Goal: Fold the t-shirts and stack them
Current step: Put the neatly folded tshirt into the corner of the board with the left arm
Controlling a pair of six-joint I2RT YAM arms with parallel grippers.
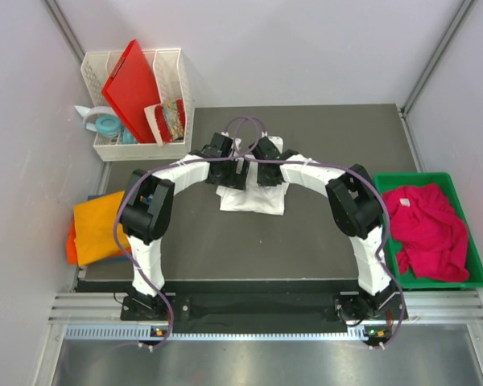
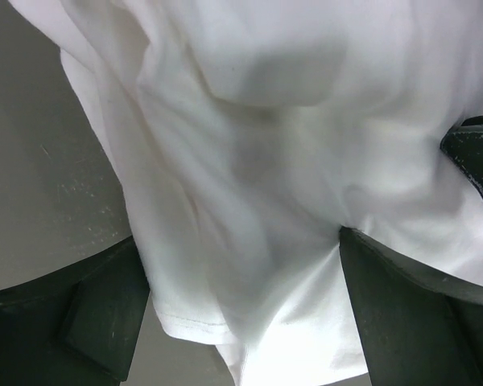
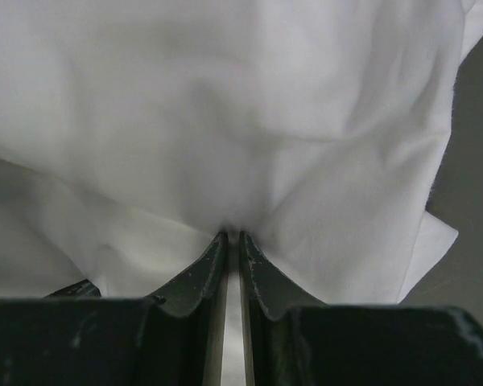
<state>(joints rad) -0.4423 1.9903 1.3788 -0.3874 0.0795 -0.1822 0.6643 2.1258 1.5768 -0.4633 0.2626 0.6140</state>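
A matte dark-grey worktop (image 1: 322, 241) carries a soft white t-shirt (image 1: 253, 201), crumpled near its middle under both arms. The right end effector (image 3: 233, 241) pinches a thin fold of the smooth cloth, fingers almost touching. The left end effector (image 2: 245, 322) stands wide, with creased cloth draped between its fingers. A magenta t-shirt (image 1: 427, 229) lies rumpled in a green tray (image 1: 410, 177).

We look down on a dark grey counter (image 1: 306, 241) closed in by pale walls (image 1: 306, 48), with grey corner struts (image 1: 439, 56), an aluminium rail (image 1: 266, 304) in front, and even, soft light.
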